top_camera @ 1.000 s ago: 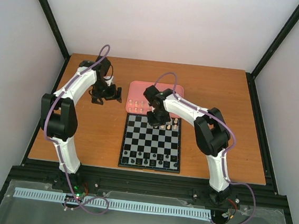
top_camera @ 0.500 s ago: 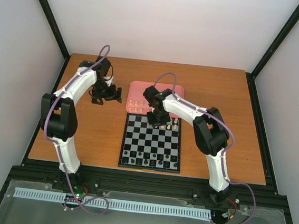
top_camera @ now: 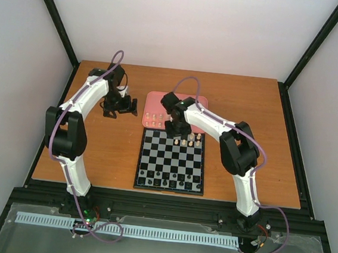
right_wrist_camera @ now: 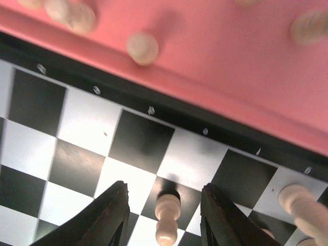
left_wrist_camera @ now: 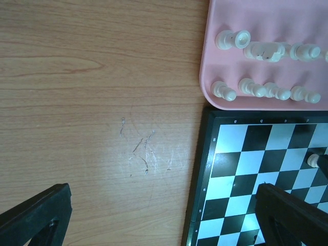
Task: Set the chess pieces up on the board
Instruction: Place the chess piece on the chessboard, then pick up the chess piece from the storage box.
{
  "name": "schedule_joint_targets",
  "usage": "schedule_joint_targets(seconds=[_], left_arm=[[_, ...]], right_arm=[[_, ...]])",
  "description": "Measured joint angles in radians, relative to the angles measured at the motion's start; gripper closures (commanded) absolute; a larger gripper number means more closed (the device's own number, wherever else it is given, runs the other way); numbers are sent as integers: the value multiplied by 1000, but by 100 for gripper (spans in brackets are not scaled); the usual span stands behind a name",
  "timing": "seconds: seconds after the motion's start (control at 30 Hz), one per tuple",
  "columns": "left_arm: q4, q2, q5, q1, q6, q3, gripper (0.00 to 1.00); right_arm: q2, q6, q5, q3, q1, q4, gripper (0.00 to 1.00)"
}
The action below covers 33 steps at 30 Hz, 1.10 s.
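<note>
1. The wooden table [top_camera: 248, 110] carries everything. No brand or label shows on it.
2. The board [top_camera: 171, 161] lies at the middle of the table, between the two arms. Its far edge lies just beside the pink tray [top_camera: 158, 101].
3. The right arm [top_camera: 239, 148] reaches in from the right. In the top view its wrist covers part of the tray and the far edge of the board.
4. The left end effector [top_camera: 121, 108] hangs over bare table left of the tray, with its fingers spread wide and nothing between them.
5. The right end effector [right_wrist_camera: 163, 197] is low over the far rows of the board with its fingers apart. One cream pawn [right_wrist_camera: 166, 218] stands on a square between them, with a gap on each side.
6. The cream pieces [left_wrist_camera: 266, 51] that are off the board sit in two short rows at the left end of the tray. A few more [top_camera: 190, 142] stand in the far right corner of the board.
7. The black pieces [top_camera: 170, 177] fill the two near rows of the board.
8. Small white marks [left_wrist_camera: 234, 121] for the squares run along the black border of the board. They are too small to read with certainty.
</note>
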Motion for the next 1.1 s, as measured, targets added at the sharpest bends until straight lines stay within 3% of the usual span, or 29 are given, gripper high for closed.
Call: schedule_joint_targets(seconds=[0.3,0.5,1.1], left_arm=[[0,-3,0,0,0,0,0],[2,-3,0,0,0,0,0],[3,-3,0,0,0,0,0]], right_arm=[[7,5,16,115,0,23,61],[94,4,22,206,0,40,61],[213,5,40,283,-12,33,63]])
